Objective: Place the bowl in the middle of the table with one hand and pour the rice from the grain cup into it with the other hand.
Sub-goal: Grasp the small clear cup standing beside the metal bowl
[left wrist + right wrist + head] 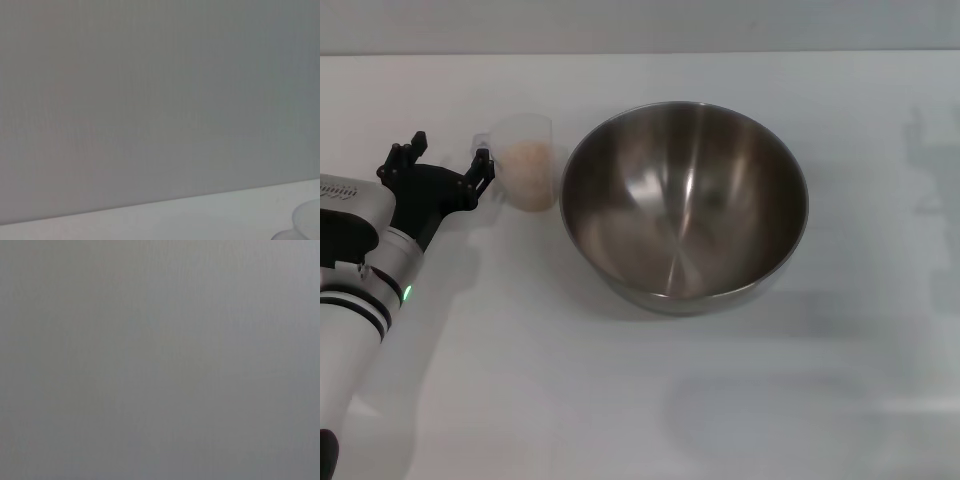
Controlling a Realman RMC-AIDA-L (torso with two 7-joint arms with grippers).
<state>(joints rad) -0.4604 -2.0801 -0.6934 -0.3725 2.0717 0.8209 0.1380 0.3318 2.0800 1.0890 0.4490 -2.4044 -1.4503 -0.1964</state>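
The steel bowl (684,203) stands upright and empty near the middle of the white table (620,400). The clear grain cup (528,162) stands just to the left of the bowl and holds pale rice (530,165). Its handle points towards my left gripper (442,158). That gripper is open and sits just to the left of the cup, with one fingertip (482,166) by the handle. A pale edge of the cup shows in the left wrist view (307,223). My right gripper is out of view.
The table's far edge (640,53) meets a grey wall. My left arm (360,290) reaches in from the lower left. The right wrist view shows only plain grey.
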